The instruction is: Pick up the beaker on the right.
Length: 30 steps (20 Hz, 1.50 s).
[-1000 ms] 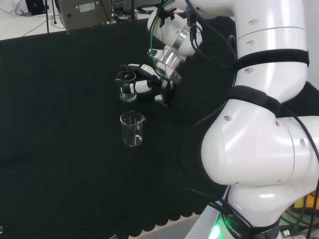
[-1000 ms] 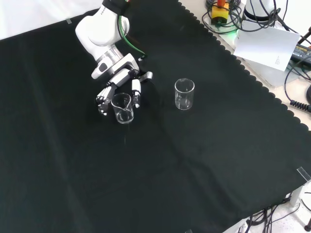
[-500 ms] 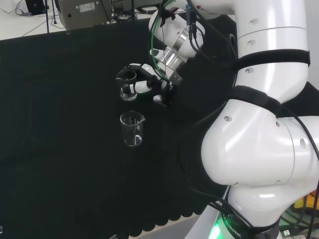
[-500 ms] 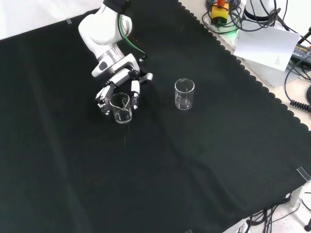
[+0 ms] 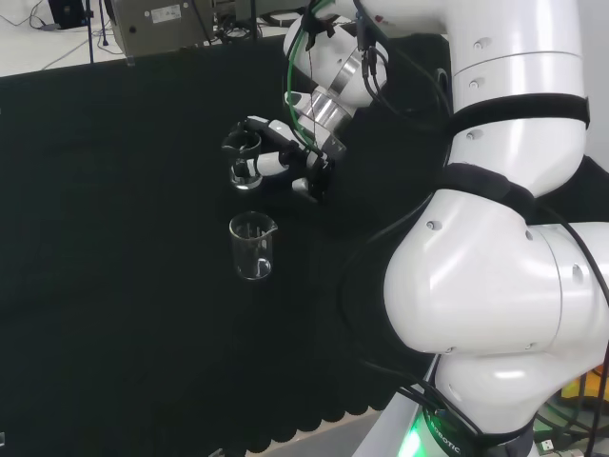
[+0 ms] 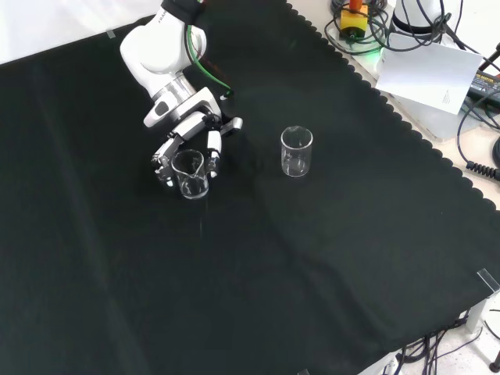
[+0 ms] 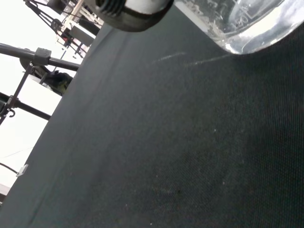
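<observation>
The hand (image 6: 187, 144) grasps one clear beaker (image 6: 190, 173), fingers curled round it. A second beaker (image 6: 296, 151) stands apart on the black cloth (image 6: 312, 258). Its markings are unreadable.

- The hand (image 6: 190, 144) is reaching over the cloth (image 6: 258, 273) from the top of the front view, its fingers curling round one beaker (image 6: 190, 173).
- In that view this beaker is sitting just below the palm, between the fingers.
- A second beaker (image 6: 296, 151) is standing on the cloth to the hand's right in the front view, well apart from it.
- In the head view that second beaker (image 5: 252, 247) is standing nearer the camera than the hand (image 5: 285, 152).
</observation>
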Available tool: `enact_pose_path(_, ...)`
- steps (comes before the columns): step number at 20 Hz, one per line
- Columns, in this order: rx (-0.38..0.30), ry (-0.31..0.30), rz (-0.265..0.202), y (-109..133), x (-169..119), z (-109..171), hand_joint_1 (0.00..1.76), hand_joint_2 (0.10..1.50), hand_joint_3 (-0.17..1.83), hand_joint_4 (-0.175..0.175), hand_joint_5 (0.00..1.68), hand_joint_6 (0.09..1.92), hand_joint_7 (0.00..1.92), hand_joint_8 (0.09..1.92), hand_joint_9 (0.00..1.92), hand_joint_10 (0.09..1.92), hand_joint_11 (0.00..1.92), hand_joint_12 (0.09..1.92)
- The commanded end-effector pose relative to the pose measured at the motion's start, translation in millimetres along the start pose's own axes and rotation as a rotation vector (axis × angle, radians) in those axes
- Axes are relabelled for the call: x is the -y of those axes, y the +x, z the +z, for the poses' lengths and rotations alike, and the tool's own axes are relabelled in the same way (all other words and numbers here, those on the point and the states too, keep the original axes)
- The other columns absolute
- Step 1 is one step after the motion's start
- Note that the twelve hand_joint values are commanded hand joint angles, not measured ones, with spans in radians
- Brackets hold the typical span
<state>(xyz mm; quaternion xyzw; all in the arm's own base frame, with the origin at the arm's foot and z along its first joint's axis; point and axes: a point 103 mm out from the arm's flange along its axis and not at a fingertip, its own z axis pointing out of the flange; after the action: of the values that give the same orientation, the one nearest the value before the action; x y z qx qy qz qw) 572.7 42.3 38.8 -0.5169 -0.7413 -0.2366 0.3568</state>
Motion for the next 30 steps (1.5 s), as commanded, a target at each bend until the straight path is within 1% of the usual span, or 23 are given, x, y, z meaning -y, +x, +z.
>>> enact_pose_path(1, -0.023, 0.041, 0.012, -4, 1, 6, 0.98, 0.90, -0.17, -0.041, 0.21, 0.77, 0.15, 0.87, 0.43, 0.72, 0.12, 1.36)
enact_pose_path(3, -0.028, 0.042, 0.014, -3, 1, 7, 0.96, 0.90, -0.17, -0.043, 0.22, 0.69, 0.14, 0.83, 0.42, 0.70, 0.12, 1.36)
enact_pose_path(4, -0.029, 0.030, 0.014, -3, 1, 7, 0.96, 0.90, -0.17, -0.043, 0.22, 0.67, 0.14, 0.83, 0.42, 0.70, 0.12, 1.36)
enact_pose_path(6, -0.028, -0.014, 0.020, -1, 2, 5, 0.96, 0.91, -0.17, -0.045, 0.27, 0.65, 0.27, 0.82, 0.52, 0.68, 0.20, 1.33)
enact_pose_path(7, -0.028, -0.044, 0.027, 0, 2, 3, 0.97, 0.92, -0.17, -0.044, 0.36, 0.71, 0.40, 0.81, 0.62, 0.65, 0.29, 1.31)
enact_pose_path(8, -0.008, -0.089, 0.040, 2, 4, -1, 1.02, 0.96, -0.17, -0.062, 0.55, 0.80, 0.60, 0.82, 0.82, 0.62, 0.51, 1.23)
enact_pose_path(9, 0.014, -0.129, 0.047, 5, 5, -4, 1.08, 1.01, -0.15, -0.082, 0.80, 0.80, 0.81, 0.84, 1.00, 0.59, 0.77, 1.12)
enact_pose_path(10, 0.048, -0.170, 0.056, 9, 5, -8, 1.16, 1.04, -0.16, -0.062, 0.97, 0.74, 1.03, 0.74, 1.18, 0.56, 1.00, 0.97)
enact_pose_path(11, 0.074, -0.214, 0.049, 13, 7, -15, 1.22, 1.05, -0.16, -0.056, 1.10, 0.64, 1.20, 0.60, 1.32, 0.53, 1.16, 0.83)
enact_pose_path(12, 0.094, -0.253, 0.033, 18, 8, -22, 1.26, 1.05, -0.17, -0.067, 1.20, 0.52, 1.34, 0.47, 1.43, 0.49, 1.26, 0.73)
enact_pose_path(13, 0.115, -0.280, 0.013, 24, 9, -31, 1.29, 1.04, -0.17, -0.108, 1.29, 0.42, 1.40, 0.37, 1.52, 0.44, 1.33, 0.65)
enact_pose_path(14, 0.136, -0.296, -0.014, 31, 9, -42, 1.30, 1.03, -0.17, -0.139, 1.35, 0.34, 1.43, 0.30, 1.58, 0.38, 1.37, 0.60)
enact_pose_path(15, 0.166, -0.304, -0.042, 39, 9, -53, 1.31, 1.03, -0.17, -0.157, 1.39, 0.27, 1.46, 0.23, 1.64, 0.32, 1.39, 0.57)
enact_pose_path(17, 0.240, -0.286, -0.095, 56, 8, -73, 1.32, 1.02, -0.17, -0.172, 1.44, 0.19, 1.50, 0.16, 1.69, 0.24, 1.41, 0.53)
enact_pose_path(19, 0.309, -0.267, -0.127, 69, 13, -90, 1.32, 1.02, -0.17, -0.175, 1.46, 0.15, 1.52, 0.12, 1.71, 0.21, 1.42, 0.52)
enact_pose_path(22, 0.395, -0.231, -0.131, 85, 28, -105, 1.32, 1.02, -0.17, -0.175, 1.47, 0.14, 1.52, 0.10, 1.73, 0.20, 1.44, 0.53)
enact_pose_path(24, 0.426, -0.200, -0.125, 93, 43, -113, 1.32, 1.02, -0.17, -0.175, 1.47, 0.14, 1.53, 0.10, 1.75, 0.20, 1.44, 0.53)
enact_pose_path(26, 0.460, -0.178, -0.109, 99, 63, -119, 1.24, 1.02, -0.17, -0.113, 1.49, 0.12, 1.65, 0.20, 1.78, 0.20, 1.46, 0.53)
enact_pose_path(27, 0.473, -0.172, -0.103, 102, 73, -122, 1.22, 1.02, -0.17, -0.092, 1.49, 0.11, 1.67, 0.25, 1.79, 0.19, 1.46, 0.53)
enact_pose_path(29, 0.501, -0.166, -0.091, 108, 97, -129, 1.20, 1.02, -0.17, -0.064, 1.50, 0.10, 1.68, 0.32, 1.81, 0.19, 1.47, 0.54)
enact_pose_path(30, 0.514, -0.164, -0.085, 111, 109, -132, 1.20, 1.02, -0.17, -0.057, 1.51, 0.09, 1.66, 0.39, 1.81, 0.18, 1.47, 0.54)
